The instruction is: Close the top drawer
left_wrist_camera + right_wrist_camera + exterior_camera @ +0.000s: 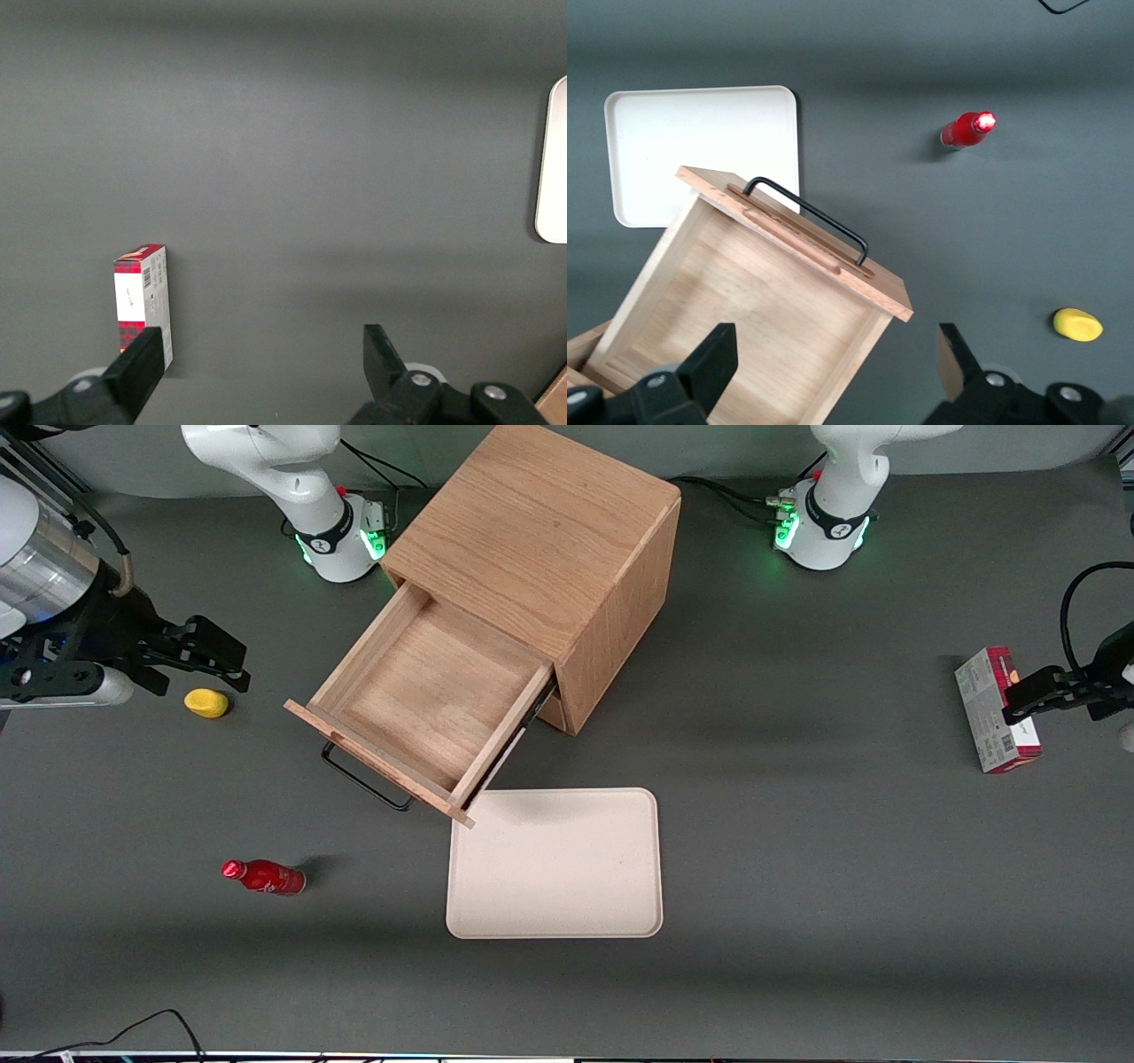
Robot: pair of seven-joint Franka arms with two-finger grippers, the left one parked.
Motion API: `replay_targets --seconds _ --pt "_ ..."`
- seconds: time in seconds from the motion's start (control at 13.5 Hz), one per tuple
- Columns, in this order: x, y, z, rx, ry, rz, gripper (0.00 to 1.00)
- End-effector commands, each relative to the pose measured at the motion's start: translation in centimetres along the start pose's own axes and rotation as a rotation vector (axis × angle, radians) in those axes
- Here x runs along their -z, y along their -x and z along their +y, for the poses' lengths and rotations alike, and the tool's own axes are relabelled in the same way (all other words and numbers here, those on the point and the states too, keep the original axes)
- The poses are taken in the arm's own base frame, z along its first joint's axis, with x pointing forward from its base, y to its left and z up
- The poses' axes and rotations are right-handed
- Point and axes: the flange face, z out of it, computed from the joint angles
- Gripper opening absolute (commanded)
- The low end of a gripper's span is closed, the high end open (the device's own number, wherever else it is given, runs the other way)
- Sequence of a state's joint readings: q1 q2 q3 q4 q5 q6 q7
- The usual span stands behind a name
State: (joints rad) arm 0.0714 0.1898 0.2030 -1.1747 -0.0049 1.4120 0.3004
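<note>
Two black fingers of the gripper (205,657) stand spread wide apart with nothing between them and nothing touching them; it hangs above the table (797,850) toward the working arm's end, just beside a small yellow object (206,703) and close to the cabinet's open drawer. In the right wrist view the gripper (837,372) looks down with one finger (713,363) over the open tray and the other over bare table. The top drawer (425,691) is pulled far out of the cabinet, its shallow wooden tray bare inside, its flat front facing the front camera at an angle with the thin black handle (363,779) below the front's edge. One corner of the drawer front overhangs the rim of a pale tray (554,864) that lies nearer to the front camera. A red bottle (264,877) sits on the table nearer to the camera than the yellow object. Toward the parked arm's end lies a red and grey carton (997,708); it carries print and a barcode, but the words are too small to read.
</note>
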Motion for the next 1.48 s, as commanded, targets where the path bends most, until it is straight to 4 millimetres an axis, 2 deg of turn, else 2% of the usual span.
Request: replay_targets --seconds 0.0,0.15,0.44,0.59,0.74,0.89,1.4 --pt "1.8 0.7 -0.6 0.012 -0.002 0.017 1.00" --pt "2.9 1.6 -1.0 0.089 -0.005 0.033 1.00" --pt "2.1 1.8 -1.3 0.382 -0.021 -0.017 1.00" --pt "2.1 1.4 -0.8 0.676 -0.028 -0.012 1.00" --pt "2.0 0.7 -0.1 0.837 -0.102 0.001 1.00" --pt "2.0 -0.1 1.5 0.984 -0.129 0.023 1.00" --pt "2.1 -0.3 2.0 0.986 -0.129 0.026 1.00"
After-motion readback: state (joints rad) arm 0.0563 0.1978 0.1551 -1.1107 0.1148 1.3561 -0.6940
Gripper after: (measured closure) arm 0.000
